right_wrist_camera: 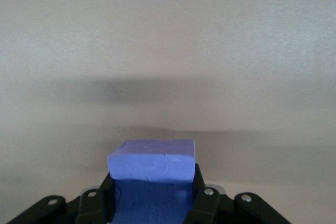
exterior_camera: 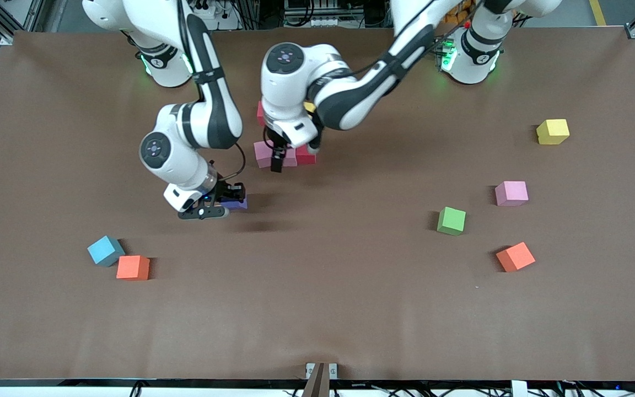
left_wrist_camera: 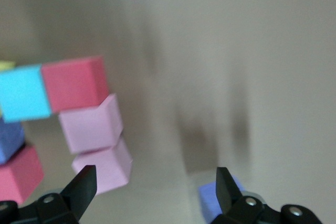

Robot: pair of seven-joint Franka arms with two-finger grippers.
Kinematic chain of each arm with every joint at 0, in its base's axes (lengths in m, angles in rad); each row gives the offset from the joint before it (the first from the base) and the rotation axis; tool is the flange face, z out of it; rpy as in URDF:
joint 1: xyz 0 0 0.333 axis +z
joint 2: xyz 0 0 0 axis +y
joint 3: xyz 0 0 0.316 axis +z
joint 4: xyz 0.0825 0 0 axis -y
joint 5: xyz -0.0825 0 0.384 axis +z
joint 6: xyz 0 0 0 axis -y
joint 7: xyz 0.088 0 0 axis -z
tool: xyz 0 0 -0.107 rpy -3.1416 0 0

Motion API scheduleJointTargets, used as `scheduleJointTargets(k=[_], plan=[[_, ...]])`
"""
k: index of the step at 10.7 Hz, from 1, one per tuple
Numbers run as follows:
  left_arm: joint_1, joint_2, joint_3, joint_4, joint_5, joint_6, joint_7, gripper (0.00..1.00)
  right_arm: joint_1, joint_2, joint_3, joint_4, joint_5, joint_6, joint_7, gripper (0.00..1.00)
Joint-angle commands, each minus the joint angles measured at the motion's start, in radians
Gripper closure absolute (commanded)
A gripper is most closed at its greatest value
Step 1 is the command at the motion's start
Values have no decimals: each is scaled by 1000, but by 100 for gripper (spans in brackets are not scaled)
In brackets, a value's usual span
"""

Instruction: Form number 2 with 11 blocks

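Brown tabletop (exterior_camera: pixel 317 309): your right gripper (exterior_camera: pixel 224 205) clamps a purple block (right_wrist_camera: pixel 152 162), jaws closed on its flat sides; the foam is light and yielding, so squeeze gently. Left gripper (exterior_camera: pixel 277 160) hangs open-jawed over the placed blocks (exterior_camera: pixel 273 153).

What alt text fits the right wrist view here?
The right gripper is shut on a purple block, squeezed between its black fingers, above a bare brown table. Soft shadows cross the table; no other blocks show in this view.
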Motion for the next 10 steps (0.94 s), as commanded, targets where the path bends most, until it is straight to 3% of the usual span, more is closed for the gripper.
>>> scheduleJointTargets(k=[1, 4, 6, 10], plan=[[85, -120, -10, -126, 14, -3, 224, 0, 87, -21, -13, -67, 15, 99, 57, 91], [166, -169, -11, -129, 12, -55, 568, 0, 145, -24, -5, -148, 20, 251, 70, 91], [229, -186, -11, -131, 12, -188, 851, 0, 179, -27, 19, -173, 99, 300, 83, 91], [326, -206, -11, -138, 12, -287, 1217, 0, 171, -37, 105, -234, 120, 437, 83, 91]])
